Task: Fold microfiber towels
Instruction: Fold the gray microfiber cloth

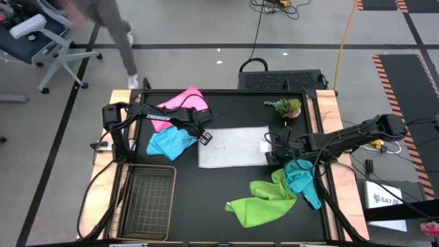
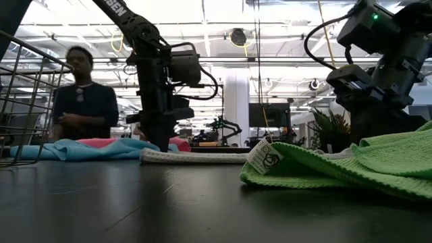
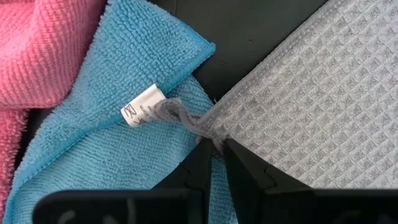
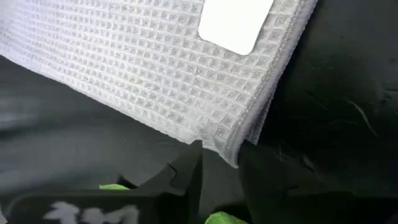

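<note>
five towels (image 1: 233, 147) on the table, one wire basket (image 1: 146, 199), one plant (image 1: 286, 107).

Grey-white towel (image 1: 233, 147) flat mid-table; pink, blue, lime, teal crumpled around.

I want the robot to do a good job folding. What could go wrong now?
The left gripper pinches the grey towel by just a thin corner; it might slip out when lifted.

That corner lies on the blue towel, so the blue one could get dragged along.

The right gripper sits at the grey towel's other corner, jaws not clearly shut on it. If it misses, the fold may go crooked.
</note>
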